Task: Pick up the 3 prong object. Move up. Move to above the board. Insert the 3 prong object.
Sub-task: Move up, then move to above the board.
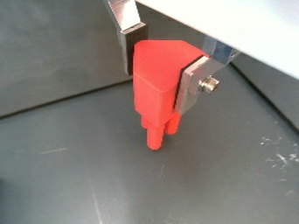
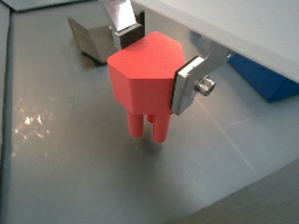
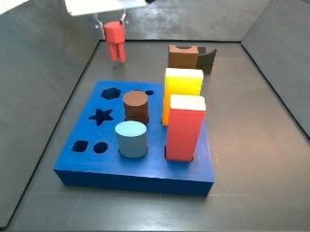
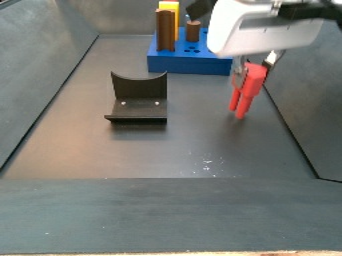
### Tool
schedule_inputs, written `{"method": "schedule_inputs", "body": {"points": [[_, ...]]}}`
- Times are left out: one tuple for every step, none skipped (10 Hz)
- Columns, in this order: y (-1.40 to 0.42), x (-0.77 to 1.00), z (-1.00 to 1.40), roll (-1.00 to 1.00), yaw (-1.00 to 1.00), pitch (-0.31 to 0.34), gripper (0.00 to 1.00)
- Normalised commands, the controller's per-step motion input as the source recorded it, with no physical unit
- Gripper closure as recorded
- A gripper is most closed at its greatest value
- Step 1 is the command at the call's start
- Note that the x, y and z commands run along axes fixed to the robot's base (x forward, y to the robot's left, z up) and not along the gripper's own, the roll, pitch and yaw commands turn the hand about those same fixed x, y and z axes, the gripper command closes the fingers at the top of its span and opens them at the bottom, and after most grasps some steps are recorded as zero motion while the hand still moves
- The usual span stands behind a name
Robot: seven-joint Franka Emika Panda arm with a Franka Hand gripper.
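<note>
The gripper (image 1: 160,54) has its flat silver fingers (image 1: 191,80) clamped on the blocky hexagonal head of the small salmon-red 3 prong object (image 1: 156,87), one plate on each side; both wrist views confirm contact, the peg (image 2: 146,83) hanging upright with its thin parallel legs pointing down. In a side view the legs of the peg (image 4: 246,88) sit close to the dark grey floor (image 4: 160,150); whether they touch it cannot be told. In that view the dark L-shaped fixture (image 4: 136,100) stands on the floor at about 9 o'clock from the peg, well apart from it. The thick blue rectangular board (image 3: 145,145) with shaped holes lies well apart from the held peg (image 3: 115,41), which hangs at roughly 11 o'clock beyond the board's far edge. The board carries a tall red rectangular block (image 3: 186,127), a yellow block (image 3: 183,86), a brown cylinder (image 3: 137,107) and a pale blue cylinder (image 3: 130,140).
</note>
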Motion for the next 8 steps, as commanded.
{"method": "schedule_inputs", "body": {"points": [[-0.04, 0.01, 0.63, -0.01, -0.03, 0.049, 1.00], [-0.02, 0.00, 0.45, -0.02, -0.02, 0.056, 1.00], [-0.01, 0.00, 0.30, -0.02, -0.01, 0.057, 1.00], [-0.22, 0.17, 1.00, 0.22, 0.31, 0.308, 1.00], [-0.24, 0.18, 1.00, 0.21, 0.30, 0.308, 1.00], [-0.22, 0.18, 1.00, 0.21, 0.24, 0.282, 1.00], [-0.19, 0.16, 1.00, 0.19, 0.15, 0.205, 1.00], [-0.18, 0.14, 1.00, 0.17, 0.11, 0.152, 1.00]]}}
